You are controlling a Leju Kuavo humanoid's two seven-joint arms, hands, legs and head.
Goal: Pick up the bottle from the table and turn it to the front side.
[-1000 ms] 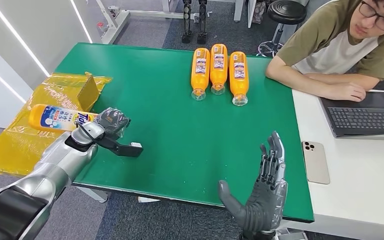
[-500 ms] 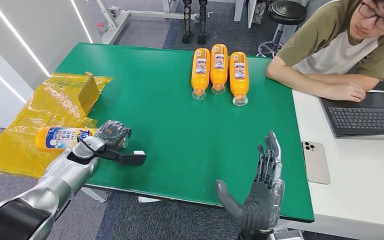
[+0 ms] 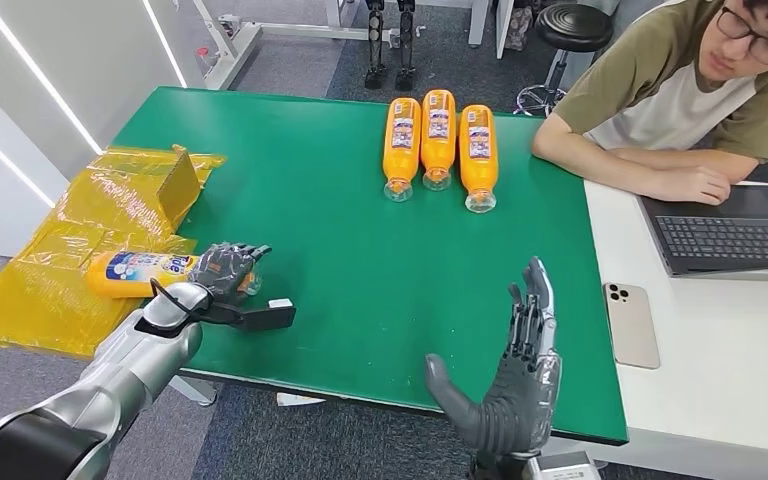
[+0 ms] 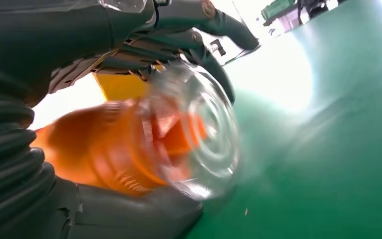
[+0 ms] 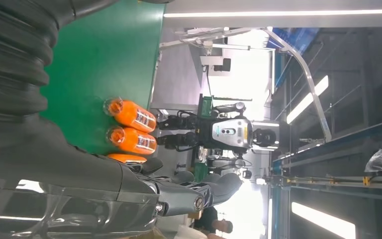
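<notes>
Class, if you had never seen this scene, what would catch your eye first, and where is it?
Probably the left hand gripping an orange bottle sideways over the table's left edge, above a yellow bag. Next, three bottles lying side by side at the far edge, and the open right hand raised at the near edge.

Held bottle (image 3: 145, 272): blue-and-white label with large letters, too tilted and partly covered by the left hand (image 3: 222, 268) to read for sure. Three orange bottles (image 3: 438, 143) at the far side of the table: small labels, print too fine to make out. Laptop (image 3: 732, 232) keys and phone (image 3: 632, 324) back: nothing legible. Wrist views: no readable text.
</notes>
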